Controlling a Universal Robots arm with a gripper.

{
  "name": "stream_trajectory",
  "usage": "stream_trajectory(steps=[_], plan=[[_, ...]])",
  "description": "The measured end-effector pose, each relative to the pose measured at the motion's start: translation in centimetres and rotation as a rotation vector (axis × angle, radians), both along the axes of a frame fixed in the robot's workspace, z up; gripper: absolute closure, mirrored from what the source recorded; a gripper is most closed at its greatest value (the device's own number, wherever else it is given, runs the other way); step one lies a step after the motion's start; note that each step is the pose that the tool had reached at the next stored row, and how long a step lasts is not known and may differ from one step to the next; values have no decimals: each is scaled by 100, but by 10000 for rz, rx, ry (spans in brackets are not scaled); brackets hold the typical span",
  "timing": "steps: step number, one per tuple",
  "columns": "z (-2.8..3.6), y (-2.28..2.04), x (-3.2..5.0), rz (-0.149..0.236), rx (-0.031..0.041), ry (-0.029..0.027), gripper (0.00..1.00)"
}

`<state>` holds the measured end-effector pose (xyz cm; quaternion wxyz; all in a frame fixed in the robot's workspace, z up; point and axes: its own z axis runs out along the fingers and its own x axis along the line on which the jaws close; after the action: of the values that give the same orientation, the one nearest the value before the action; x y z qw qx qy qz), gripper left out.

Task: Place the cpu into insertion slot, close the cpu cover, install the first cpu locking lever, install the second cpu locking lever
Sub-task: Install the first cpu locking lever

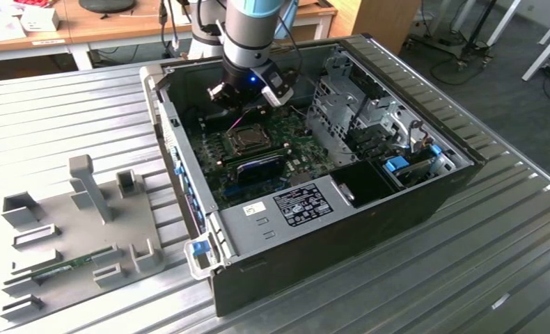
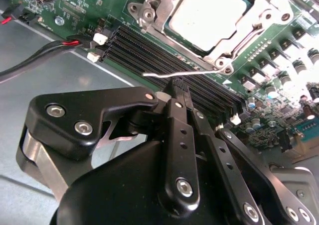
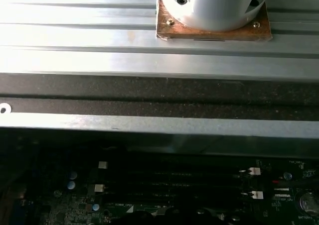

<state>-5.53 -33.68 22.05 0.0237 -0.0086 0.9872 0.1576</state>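
The cpu, with its dull grey top, lies in the insertion slot on the green board inside the open computer case. The silvery cpu cover lies flat around it, framing the chip. A thin metal locking lever sticks out along the socket's edge, over the black memory slots. My gripper is shut, and its fingertips are right at this lever's middle, touching it or nearly so. In the exterior view my gripper hangs inside the case just behind the socket.
Long black memory slots run beside the socket, and red and black cables lie nearby. Drive cages fill the case on the exterior view's right. A grey fixture tray lies on the ribbed metal table to the left.
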Motion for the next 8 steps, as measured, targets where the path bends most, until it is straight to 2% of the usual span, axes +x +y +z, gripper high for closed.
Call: stream_trajectory(steps=[8], plan=[[14,-18,0,0,0,1,90]])
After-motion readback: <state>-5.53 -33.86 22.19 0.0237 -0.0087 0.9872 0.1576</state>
